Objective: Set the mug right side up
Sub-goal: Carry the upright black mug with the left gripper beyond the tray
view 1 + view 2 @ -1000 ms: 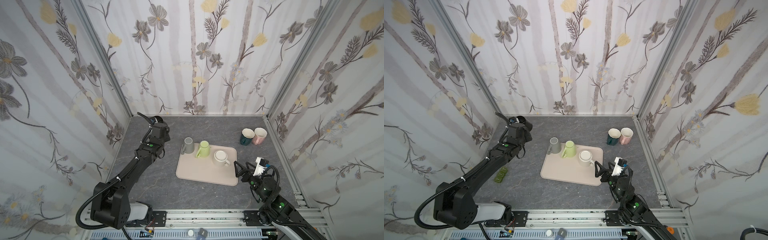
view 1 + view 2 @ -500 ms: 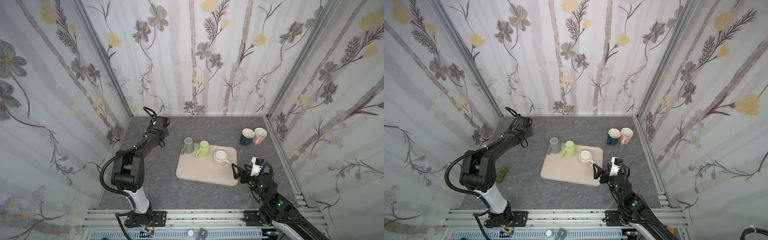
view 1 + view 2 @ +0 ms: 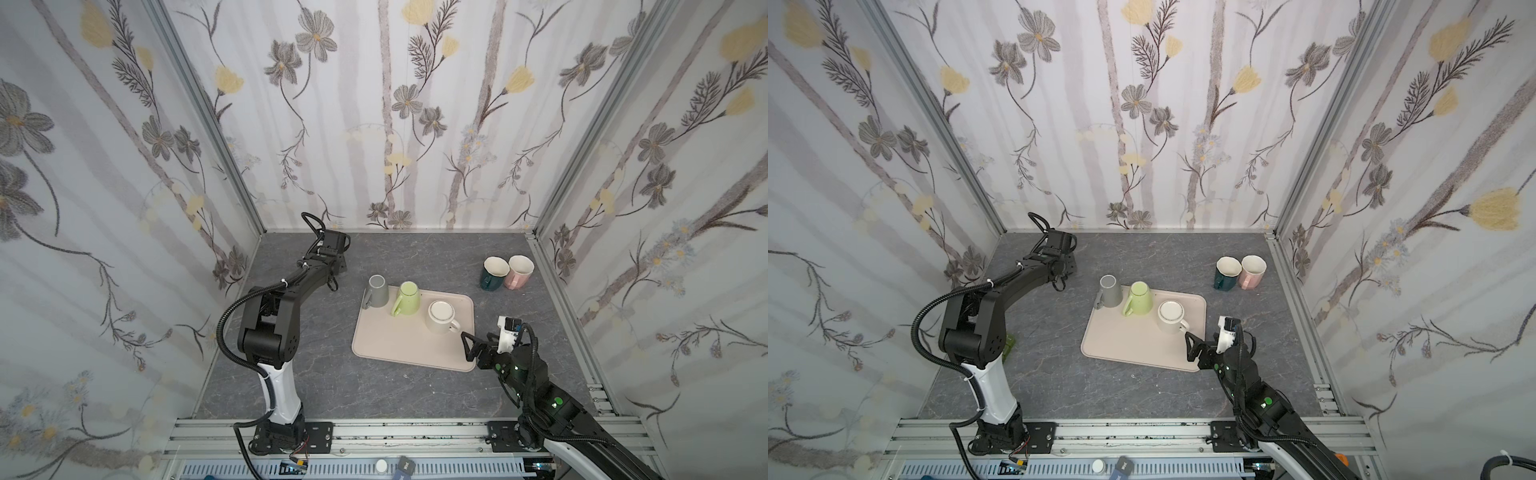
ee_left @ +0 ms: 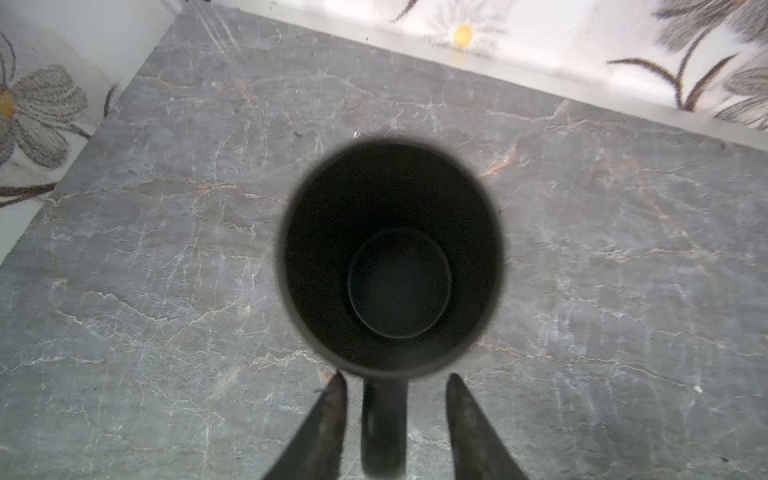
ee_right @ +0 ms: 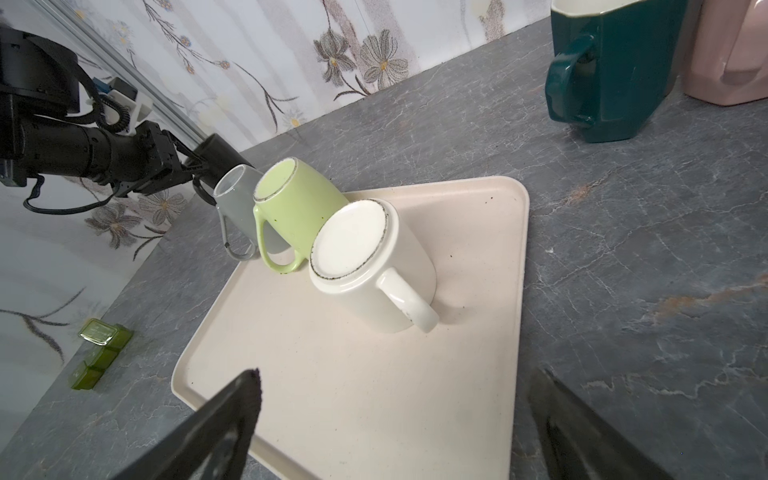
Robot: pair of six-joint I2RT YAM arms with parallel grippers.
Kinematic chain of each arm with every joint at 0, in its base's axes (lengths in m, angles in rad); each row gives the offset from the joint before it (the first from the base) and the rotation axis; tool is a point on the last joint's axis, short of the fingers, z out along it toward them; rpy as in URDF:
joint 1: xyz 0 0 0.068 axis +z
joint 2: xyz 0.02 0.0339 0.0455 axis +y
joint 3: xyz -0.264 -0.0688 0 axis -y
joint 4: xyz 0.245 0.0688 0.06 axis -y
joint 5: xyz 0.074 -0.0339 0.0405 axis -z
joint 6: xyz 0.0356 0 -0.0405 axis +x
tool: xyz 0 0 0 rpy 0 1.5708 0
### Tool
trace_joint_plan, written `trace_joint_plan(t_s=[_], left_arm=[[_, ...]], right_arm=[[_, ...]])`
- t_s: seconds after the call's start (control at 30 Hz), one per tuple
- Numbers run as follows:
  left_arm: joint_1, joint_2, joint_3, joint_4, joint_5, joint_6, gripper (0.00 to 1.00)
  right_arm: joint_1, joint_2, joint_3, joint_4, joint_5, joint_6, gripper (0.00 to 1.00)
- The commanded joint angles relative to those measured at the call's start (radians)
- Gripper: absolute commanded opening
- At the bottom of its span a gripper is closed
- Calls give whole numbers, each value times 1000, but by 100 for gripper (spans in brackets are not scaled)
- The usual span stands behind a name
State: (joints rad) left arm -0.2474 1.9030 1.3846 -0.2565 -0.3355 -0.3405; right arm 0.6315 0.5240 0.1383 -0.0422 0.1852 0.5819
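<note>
Though the black mug (image 4: 392,257) fills the middle of the left wrist view, both top views hide it under my left wrist, left of centre near the back wall. In the wrist view it stands upright on the table (image 4: 166,249), its dark mouth facing the camera. Its handle (image 4: 383,424) runs to the bottom edge, between the fingers of my left pincer (image 4: 395,378). That pincer is narrowly parted: a strip of table shows between each finger and the handle, so it grips nothing.

The right wrist view catches the same mug from the side, at upper left of the frame, just behind the grey mug (image 5: 239,199), with my left pincer at it. Only that view shows the green box (image 5: 99,353) whole, at lower left. In a top view it merely peeks out from behind my left arm.

The top views give the layout. The grey mug sits by the upper left corner of the tray (image 3: 399,349). The green mug (image 3: 406,298) is at the tray's upper edge and the white mug (image 3: 441,316) is on the tray, both bottom up. The teal mug (image 3: 493,272) and pink mug (image 3: 519,271) stand touching at upper right.

My right pincer (image 5: 397,372) gapes wide over the tray's lower right corner, holding nothing. The white mug's handle points toward it, and the black mug is well apart from it, across the tray.
</note>
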Motion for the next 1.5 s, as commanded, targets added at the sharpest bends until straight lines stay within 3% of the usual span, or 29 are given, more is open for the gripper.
trace_joint_plan(t_s=[0.0,0.17,0.27,0.43,0.5,0.7,0.93,1.1,1.47], left_arm=[[-8,9,5,13,-39,8,42],[-15,24,17,9,-42,-5,46],[-22,19,22,-3,-48,-10,59],[-43,-20,25,-55,-65,-20,70],[-59,-61,0,-58,-68,-14,82],[-133,-224,-121,-17,-52,-2,99],[-275,-442,-241,-23,-11,-22,100],[-356,-598,-360,-28,92,-99,100],[-394,-796,-650,22,205,-164,100]], right_arm=[[-3,10,5,34,-18,-23,100],[-7,2,2,34,-30,-29,100],[-9,0,3,34,-38,-30,100],[-13,20,10,39,-52,-36,100],[-16,31,17,38,-56,-39,100],[-42,90,57,41,-142,-67,100],[-52,163,110,18,-206,-92,100],[-54,172,140,-16,-241,-110,100],[-57,290,262,-112,-144,-136,99]])
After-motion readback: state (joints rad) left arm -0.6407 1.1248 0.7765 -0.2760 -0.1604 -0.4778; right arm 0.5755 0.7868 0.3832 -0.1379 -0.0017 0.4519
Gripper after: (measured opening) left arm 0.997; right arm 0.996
